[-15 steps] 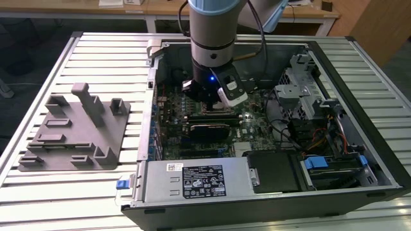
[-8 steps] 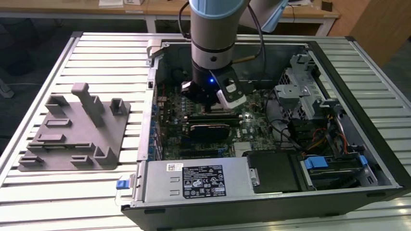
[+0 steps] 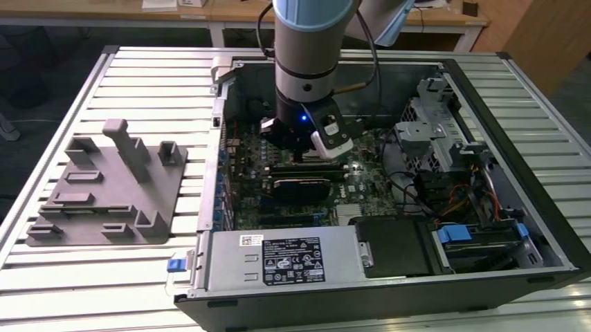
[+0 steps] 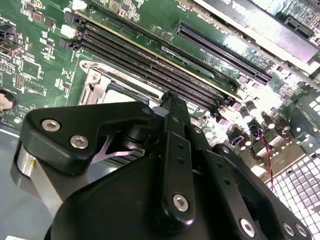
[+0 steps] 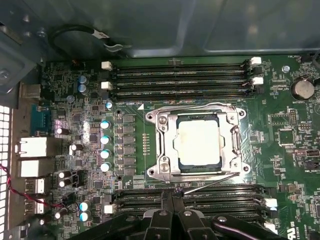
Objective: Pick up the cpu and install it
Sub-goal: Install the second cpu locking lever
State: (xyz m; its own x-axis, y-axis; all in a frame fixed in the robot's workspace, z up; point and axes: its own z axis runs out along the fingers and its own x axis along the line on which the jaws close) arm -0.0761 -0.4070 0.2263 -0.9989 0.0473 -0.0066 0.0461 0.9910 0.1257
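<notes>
The cpu sits seated in the socket frame; gripper apparently shut, just beside.

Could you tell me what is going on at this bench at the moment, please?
A robot arm is reaching down into an open computer case, its gripper low over the motherboard. In the first wrist view, the cpu lies inside the metal frame of the socket, between rows of memory slots. A grey fixture sits on the table beside the case.

Pale grey-blue tubular arm with a black wrist, small blue light, black cable; black gripper links studded with silver screws.
</notes>
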